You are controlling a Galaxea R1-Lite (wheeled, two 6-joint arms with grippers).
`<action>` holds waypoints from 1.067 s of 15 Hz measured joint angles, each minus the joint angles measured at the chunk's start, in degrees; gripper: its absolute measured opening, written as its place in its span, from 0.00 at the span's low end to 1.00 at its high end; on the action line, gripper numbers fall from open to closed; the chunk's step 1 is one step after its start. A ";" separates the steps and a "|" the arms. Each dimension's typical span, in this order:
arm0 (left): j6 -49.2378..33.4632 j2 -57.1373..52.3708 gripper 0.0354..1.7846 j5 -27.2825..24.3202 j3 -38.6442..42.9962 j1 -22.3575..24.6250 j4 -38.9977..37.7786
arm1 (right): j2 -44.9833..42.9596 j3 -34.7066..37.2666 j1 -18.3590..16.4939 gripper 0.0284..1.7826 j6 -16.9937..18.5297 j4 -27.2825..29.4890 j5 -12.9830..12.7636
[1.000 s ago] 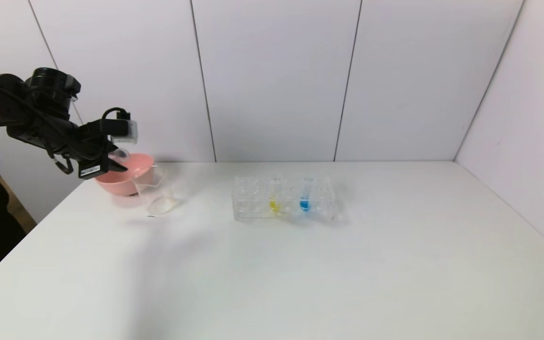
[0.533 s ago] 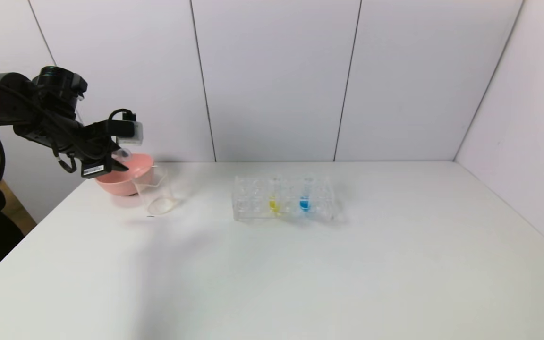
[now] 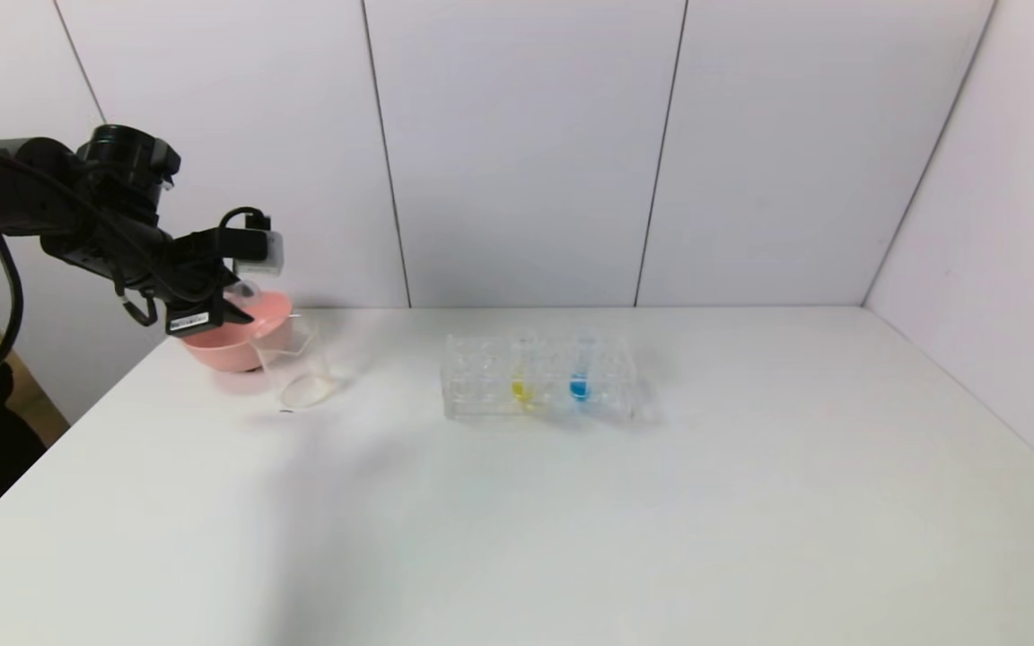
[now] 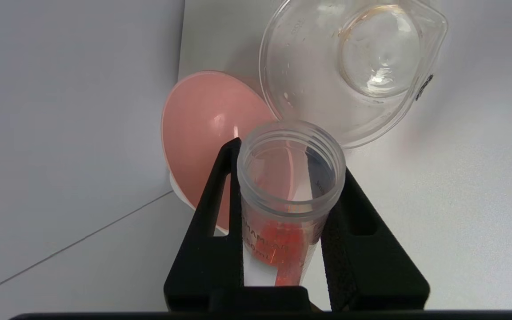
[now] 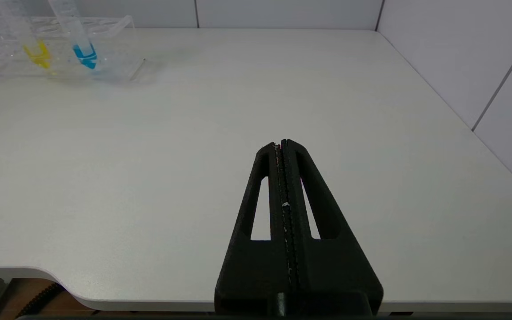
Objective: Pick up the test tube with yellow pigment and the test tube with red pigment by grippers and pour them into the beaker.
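Left end effector (image 4: pixel 289 178) clamping red-pigment tube (image 4: pixel 289 195)

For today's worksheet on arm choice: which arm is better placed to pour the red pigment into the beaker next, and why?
Left. Its end effector already grips the test tube with red pigment close above the beaker. The right end effector hangs shut, empty, far across the table.

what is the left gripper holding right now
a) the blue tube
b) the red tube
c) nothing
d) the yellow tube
b: in the left wrist view the left gripper is shut on the test tube with red pigment, red-orange liquid showing inside, near the pink bowl and the beaker; the yellow tube and the blue tube stand in the rack.
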 joint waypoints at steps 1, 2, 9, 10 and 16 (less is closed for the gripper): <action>-0.02 0.10 0.27 0.24 -0.05 -0.15 -0.02 | 0.00 0.00 0.00 0.05 0.00 0.00 -0.02; -0.09 0.13 0.27 0.27 -0.11 -0.17 0.01 | 0.00 0.00 0.00 0.05 0.02 0.00 -0.02; 0.24 0.32 0.27 5.56 -0.13 -0.78 0.04 | 0.00 0.00 0.00 0.05 0.02 -0.02 0.00; 0.27 0.32 0.27 6.12 -0.16 -0.89 0.04 | 0.00 0.00 0.00 0.05 0.02 0.00 -0.02; 2.23 0.32 0.27 10.50 -0.83 -1.93 0.12 | 0.00 0.02 0.00 0.05 0.02 0.00 -0.02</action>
